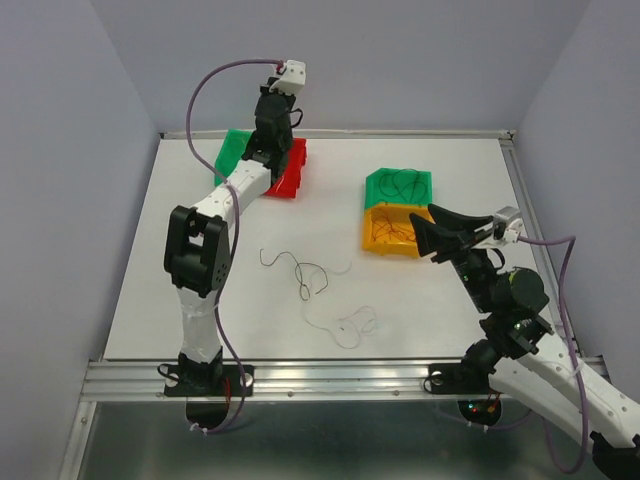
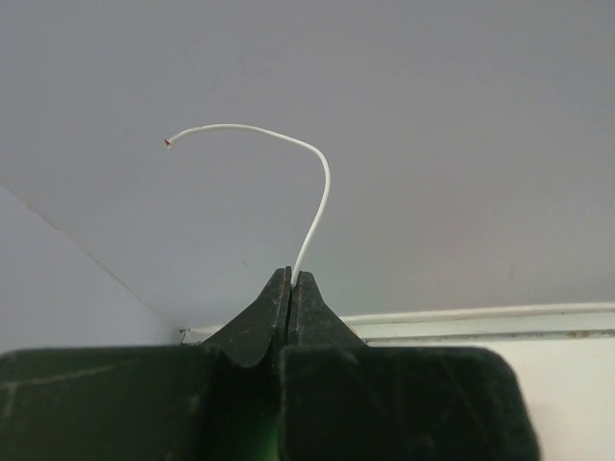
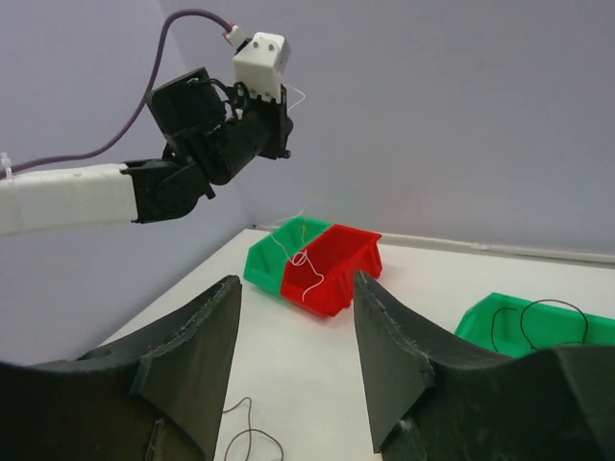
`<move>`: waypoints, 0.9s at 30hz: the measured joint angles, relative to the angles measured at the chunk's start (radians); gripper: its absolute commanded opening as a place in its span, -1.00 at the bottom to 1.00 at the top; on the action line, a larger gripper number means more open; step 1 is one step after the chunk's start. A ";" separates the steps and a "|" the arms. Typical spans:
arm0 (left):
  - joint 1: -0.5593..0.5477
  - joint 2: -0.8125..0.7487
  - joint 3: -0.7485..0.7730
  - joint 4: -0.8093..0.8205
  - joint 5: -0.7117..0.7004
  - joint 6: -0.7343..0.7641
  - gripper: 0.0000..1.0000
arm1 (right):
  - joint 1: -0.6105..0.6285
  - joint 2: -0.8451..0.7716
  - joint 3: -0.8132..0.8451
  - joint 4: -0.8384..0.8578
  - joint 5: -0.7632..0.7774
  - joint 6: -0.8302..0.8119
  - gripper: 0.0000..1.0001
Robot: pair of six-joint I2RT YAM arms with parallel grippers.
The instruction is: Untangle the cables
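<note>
left wrist view: left gripper [image 2: 291,280] clamped tight on white strand [image 2: 318,197], pinched at very tips; strand rises from tips, arcs over to left, free end in air. right wrist view: same strand hangs below gripper, small loop over red bin [image 3: 336,252], beside left green bin [image 3: 261,261]. top external view: loose cables [image 1: 312,282] on table [image 1: 180,250], mid-way, well apart from both grippers. right gripper [image 1: 428,232] just beside orange bin [image 1: 372,238], fingers spread, holding nothing; dark strands in orange bin and adjoining right green bin [image 1: 377,184].
</note>
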State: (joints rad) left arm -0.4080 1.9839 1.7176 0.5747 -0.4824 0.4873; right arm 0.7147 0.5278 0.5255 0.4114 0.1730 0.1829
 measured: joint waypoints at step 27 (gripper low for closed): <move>0.028 0.029 -0.285 -0.134 0.156 -0.267 -0.84 | 0.000 -0.002 -0.002 -0.091 0.055 -0.003 0.12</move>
State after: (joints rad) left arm -0.3798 2.0129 1.4326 0.4412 -0.3264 0.2199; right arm 0.7147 0.5259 0.5240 0.3206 0.2276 0.1799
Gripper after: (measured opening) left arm 0.081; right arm 0.558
